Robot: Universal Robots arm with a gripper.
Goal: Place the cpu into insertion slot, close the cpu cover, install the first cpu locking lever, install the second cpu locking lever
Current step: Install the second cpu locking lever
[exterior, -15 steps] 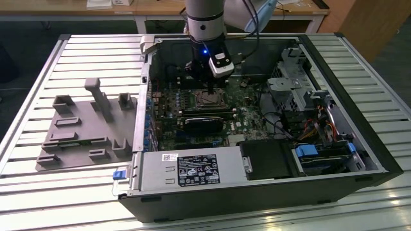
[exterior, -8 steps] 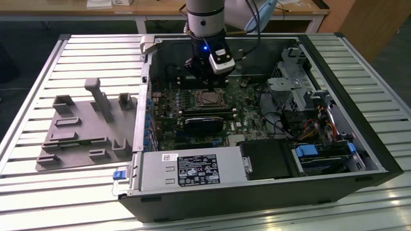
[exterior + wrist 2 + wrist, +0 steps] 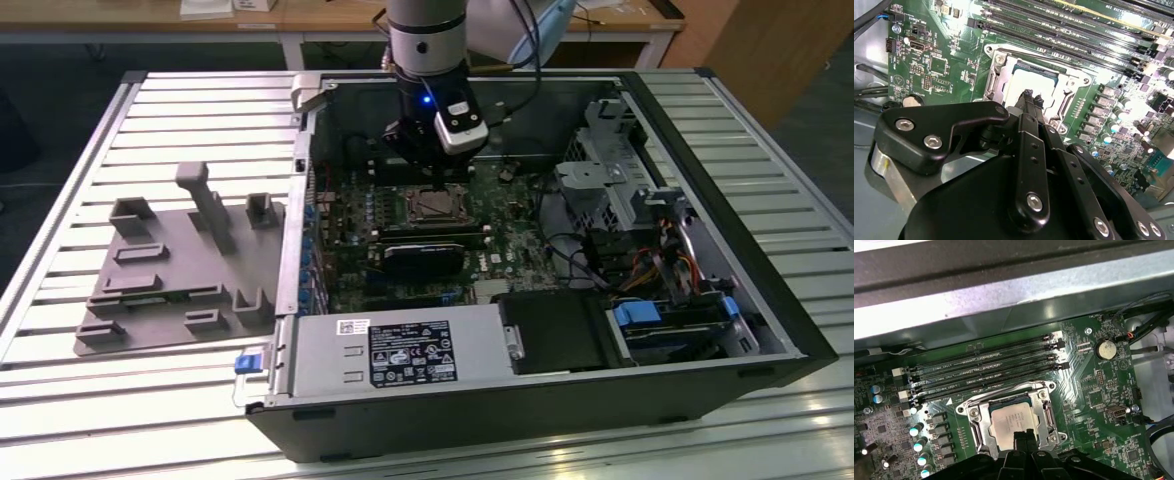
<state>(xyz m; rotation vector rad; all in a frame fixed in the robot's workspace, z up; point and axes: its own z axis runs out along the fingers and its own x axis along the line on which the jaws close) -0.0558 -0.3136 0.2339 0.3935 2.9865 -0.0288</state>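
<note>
**A:** Inside the open computer case (image 3: pixel 534 400), over the green motherboard (image 3: pixel 497 240), you have the gripper (image 3: pixel 430 172) hanging just above the socket.

**B:** Where's the cpu?

**A:** Look at the first wrist view: the cpu (image 3: pixel 1010 421) sits flat in the socket, its pale metal top facing up. The cpu cover (image 3: pixel 1046 412) lies down around it as a silvery frame, and the chip shows through its window. In the second wrist view you see the same chip (image 3: pixel 1026 80) with the frame (image 3: pixel 996 82) around it.

**B:** And the fingers?

**A:** Your fingertips (image 3: pixel 1029 97) look drawn together into one narrow black tip, poised at the chip's edge. They grip nothing that I can see, and I can't tell whether they touch the chip.

**B:** Anything nearby?

**A:** Long black memory slots (image 3: pixel 989 367) run just beside the socket. Outside the case, on the exterior view's left, a grey fixture (image 3: pixel 180 275) rests on the slatted table (image 3: pixel 80 400).
</note>
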